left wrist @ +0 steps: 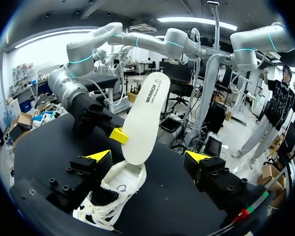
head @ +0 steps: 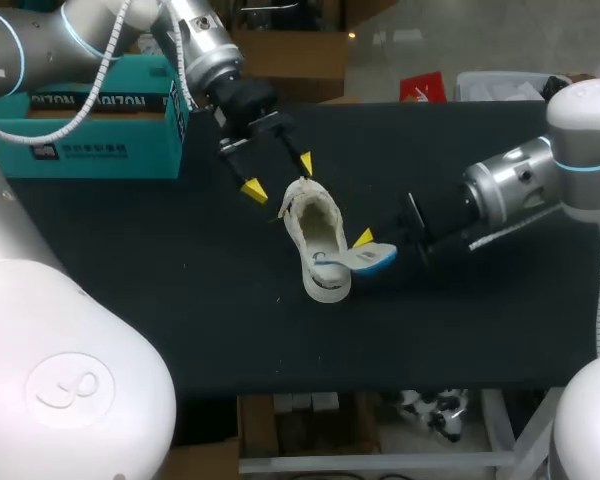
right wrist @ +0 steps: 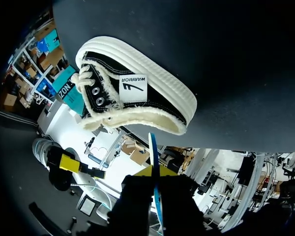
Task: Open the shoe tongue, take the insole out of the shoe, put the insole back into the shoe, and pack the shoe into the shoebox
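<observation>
White insole clamped in right claw, left claw apart by shoe, shoebox beyond

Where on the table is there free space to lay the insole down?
Bare table lies between the shoe and the near edge, and also between the shoe and the shoebox. It is crowded at the shoe, where the left tool hovers open and the right tool holds the insole.

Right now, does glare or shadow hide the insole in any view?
Head view: the shoe washes out white on the dark table, but the insole edge is readable. Left wrist view: insole evenly lit, no glare on it. Right wrist view: right gripper is a backlit dark silhouette, insole seen edge-on only.
</observation>
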You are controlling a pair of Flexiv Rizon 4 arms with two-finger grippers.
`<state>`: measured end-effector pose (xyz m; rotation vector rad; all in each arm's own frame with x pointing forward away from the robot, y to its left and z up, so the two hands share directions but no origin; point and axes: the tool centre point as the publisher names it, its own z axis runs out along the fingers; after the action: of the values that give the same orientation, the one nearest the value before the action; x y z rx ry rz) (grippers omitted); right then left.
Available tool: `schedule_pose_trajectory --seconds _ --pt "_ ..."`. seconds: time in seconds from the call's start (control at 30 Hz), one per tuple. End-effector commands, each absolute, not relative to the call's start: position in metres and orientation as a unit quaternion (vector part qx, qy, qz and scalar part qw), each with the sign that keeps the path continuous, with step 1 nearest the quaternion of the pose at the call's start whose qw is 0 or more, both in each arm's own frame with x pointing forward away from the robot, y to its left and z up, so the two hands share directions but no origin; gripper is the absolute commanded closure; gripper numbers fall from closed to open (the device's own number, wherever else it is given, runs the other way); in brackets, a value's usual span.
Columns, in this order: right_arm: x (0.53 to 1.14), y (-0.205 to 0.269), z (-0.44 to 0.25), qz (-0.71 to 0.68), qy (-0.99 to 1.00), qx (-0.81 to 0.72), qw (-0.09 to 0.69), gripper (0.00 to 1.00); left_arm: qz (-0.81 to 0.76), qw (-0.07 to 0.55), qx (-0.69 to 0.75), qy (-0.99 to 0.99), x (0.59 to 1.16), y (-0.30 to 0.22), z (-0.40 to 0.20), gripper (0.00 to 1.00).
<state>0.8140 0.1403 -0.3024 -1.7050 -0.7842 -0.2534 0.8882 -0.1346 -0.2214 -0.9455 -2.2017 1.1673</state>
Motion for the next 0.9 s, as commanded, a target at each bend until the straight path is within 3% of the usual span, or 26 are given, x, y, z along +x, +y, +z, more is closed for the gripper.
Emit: schedule_pose_trajectory --seconds 0.03,0.53,0.9 --pt "0.814 0.139 -0.308 -0.108 -0.337 -0.727 0.589 1.00 0.414 0.276 -0.360 -0.789 0.910 -0.121 -0.216 0.00" --pt "0.812 0.141 -0.309 -0.106 -0.337 -0.723 0.593 1.00 0.405 0.253 -0.365 -0.800 0.912 -0.116 -0.219 0.00" --pt "0.821 0.145 -0.311 -0.118 -0.324 -0.719 0.603 1.00 0.521 0.090 -0.292 -0.797 0.871 -0.128 -0.237 0.00"
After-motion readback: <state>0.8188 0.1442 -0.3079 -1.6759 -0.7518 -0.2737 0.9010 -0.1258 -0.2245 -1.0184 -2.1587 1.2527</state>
